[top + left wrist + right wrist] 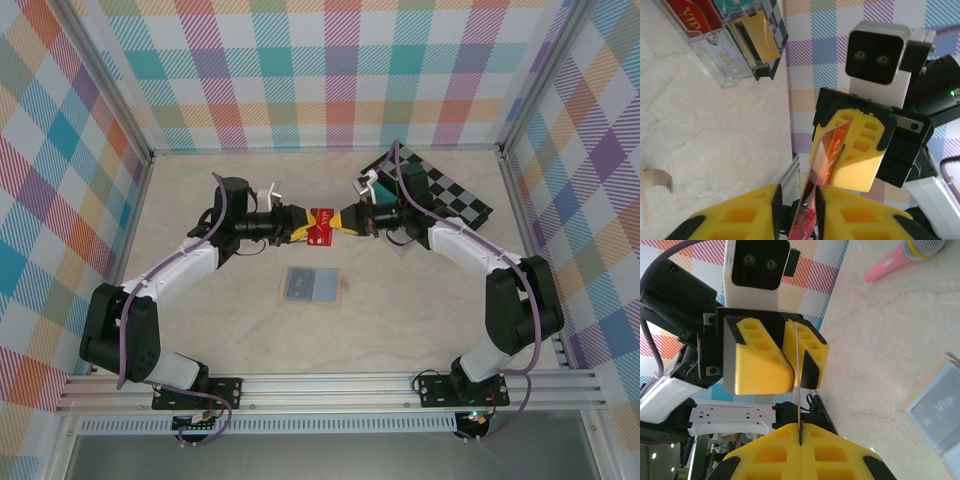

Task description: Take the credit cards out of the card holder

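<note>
The red credit card is out of the card holder, which lies open and flat on the table. The card hangs in the air on the holder's far side, bridged between both arms. The left gripper has its yellow pads drawn in on one long edge. The right gripper is clamped fully down on the opposite long edge. The wrist views show the card edge-on, running straight from one pair of pads to the other. This looks like a hand-over, and it goes best if nothing pulls while both edges are pinched. Whichever arm receives the card should have its pads square on the faces and well in from the edge. The other arm should then open fully and back away along the card's own plane, without twisting, so the thin plastic neither bends nor flicks down beside the holder.
</note>
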Controlling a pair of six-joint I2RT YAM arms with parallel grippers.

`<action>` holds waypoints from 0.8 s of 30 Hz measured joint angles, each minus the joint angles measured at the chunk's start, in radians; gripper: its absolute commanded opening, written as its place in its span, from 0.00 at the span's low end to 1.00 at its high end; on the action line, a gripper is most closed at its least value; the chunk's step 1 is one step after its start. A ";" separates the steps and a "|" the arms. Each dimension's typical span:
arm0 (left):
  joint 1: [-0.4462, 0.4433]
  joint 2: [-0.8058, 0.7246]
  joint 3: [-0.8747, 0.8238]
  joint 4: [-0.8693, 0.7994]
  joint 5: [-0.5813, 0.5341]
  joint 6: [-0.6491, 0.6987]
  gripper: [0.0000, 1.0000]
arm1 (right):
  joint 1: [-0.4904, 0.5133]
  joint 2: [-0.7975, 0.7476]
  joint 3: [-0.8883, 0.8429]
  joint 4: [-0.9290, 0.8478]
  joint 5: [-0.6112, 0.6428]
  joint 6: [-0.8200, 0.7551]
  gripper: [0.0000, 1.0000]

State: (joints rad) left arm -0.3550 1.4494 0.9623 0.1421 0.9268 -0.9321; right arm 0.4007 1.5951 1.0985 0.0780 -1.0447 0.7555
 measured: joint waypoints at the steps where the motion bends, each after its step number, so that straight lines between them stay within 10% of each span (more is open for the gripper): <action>1: 0.000 0.000 -0.002 0.014 0.002 -0.013 0.11 | 0.000 0.000 0.000 0.010 -0.002 0.010 0.00; 10: -0.004 -0.013 -0.031 0.121 -0.050 -0.116 0.00 | 0.020 -0.013 -0.084 0.135 0.077 0.155 0.35; 24: -0.010 -0.036 -0.097 0.209 -0.172 -0.228 0.00 | 0.105 -0.084 -0.203 0.373 0.269 0.388 0.05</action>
State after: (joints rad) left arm -0.3653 1.4136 0.8658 0.3511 0.7551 -1.1603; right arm 0.5056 1.5108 0.8959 0.4515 -0.7757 1.1431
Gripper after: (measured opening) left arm 0.040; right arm 0.093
